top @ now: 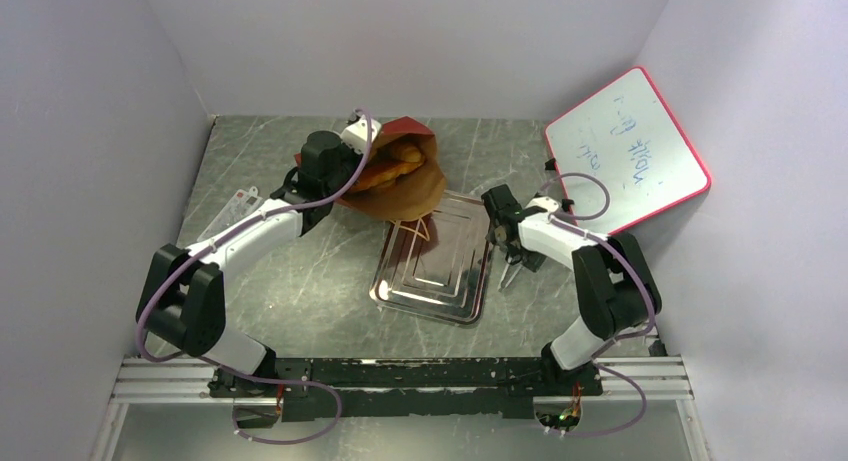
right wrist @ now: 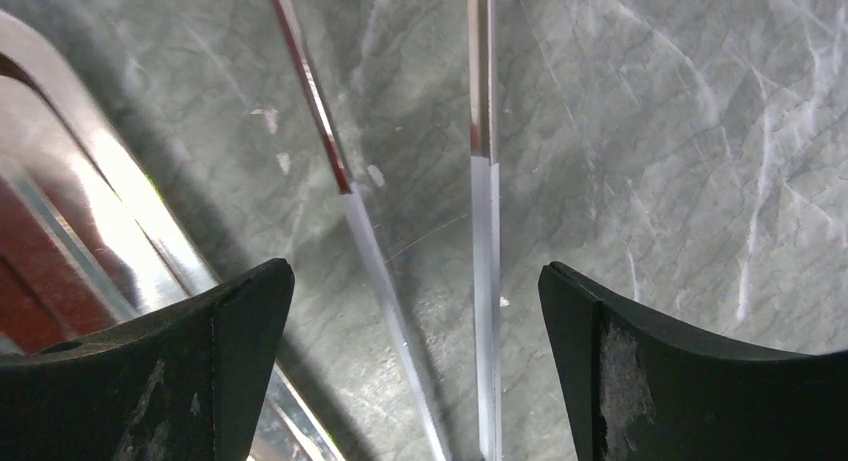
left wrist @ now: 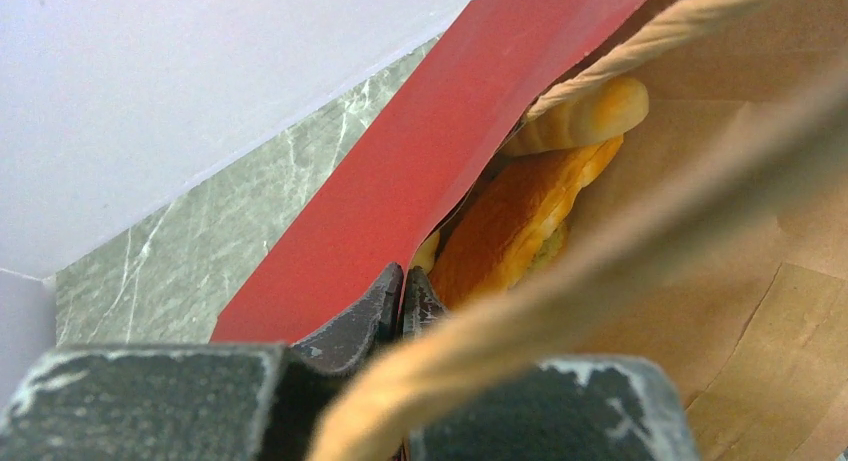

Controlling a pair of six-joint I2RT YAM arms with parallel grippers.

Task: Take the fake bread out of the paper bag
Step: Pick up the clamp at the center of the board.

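Toward the far wall of the grey marbled tabletop (top: 300,281), rust-red paper bag (top: 415,191) lying slumped, mouth agape, brown inside showing, one tan cord handle trailing onto the far end of the silver tray (top: 445,281) just beside it. No pastry on the tray. Deep in the mouth, wholly within the paper, the fake bread (top: 398,164): in the left wrist view a flat golden-orange loaf (left wrist: 520,221) with a paler ridged croissant (left wrist: 585,116) behind it, both tucked under the red upper wall. Left pincer (left wrist: 403,281) closed, apparently pinching the lip of that red wall, loaf just beyond its tips, second handle cord (left wrist: 560,291) slung across the lens. Right pincer (right wrist: 415,281) wide open, holding nothing, hovering over bare tabletop at the tray's right edge, well apart from the bag, above two thin shiny strips (right wrist: 482,231), possibly tongs. Step in hand, by the look of it: holding the bag open, extraction not yet begun. Next move, as a judgement: right pincer closing on the two shiny strips between its jaws, beside the tray, red lip kept lifted meanwhile.
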